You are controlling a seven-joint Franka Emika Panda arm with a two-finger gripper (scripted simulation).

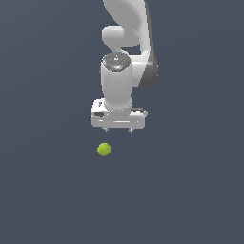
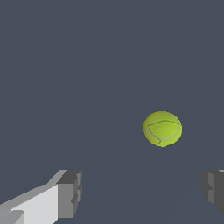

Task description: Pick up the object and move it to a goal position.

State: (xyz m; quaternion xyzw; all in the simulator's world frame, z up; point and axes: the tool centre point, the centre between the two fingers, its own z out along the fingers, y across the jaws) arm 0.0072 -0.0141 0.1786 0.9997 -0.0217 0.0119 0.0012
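- Tennis ball (image 1: pixel 104 149): small, yellow-green, faint seam lines. It sits alone on the flat dark surface (image 1: pixel 190 200), nothing touching it.
- Hand (image 1: pixel 118 130): white, pointing straight down, hovering above the surface. Only two short fingertip stubs poke out under the body in the exterior view.
- Finger state: spread apart, nothing between them. The wrist view shows one grey pad (image 2: pixel 70 193) and the other pad at the opposite frame edge (image 2: pixel 213 190), with a wide bare gap between.
- Key relation: the ball is not under the hand. In the exterior view it lies below the hand and off toward that view's left, roughly under the left end of the hand body rather than the midpoint between the fingertips.
- The wrist view agrees: the ball (image 2: pixel 162 128) is outside the finger gap, ahead of the pads and nearer one pad than the other, not centred.
- Ball and hand are apart, near but with clear air between. No contact.
- Long axis: none, it is a sphere, so wrist rotation should not matter for the grasp. Only centring does.
- The ball looks narrower than the finger opening, so it should fit.
- Step, as I judge it: approach and align, before the descent. Grasp not yet made.
- Next move probably needs a sideways shift toward the exterior view's left, plus some travel to put the ball between the pads, then straight down.
- Risk: dropping without centring could let one fingertip clip the ball and roll it away.
- Goal position: no marker visible in either view, cannot tell where it is.
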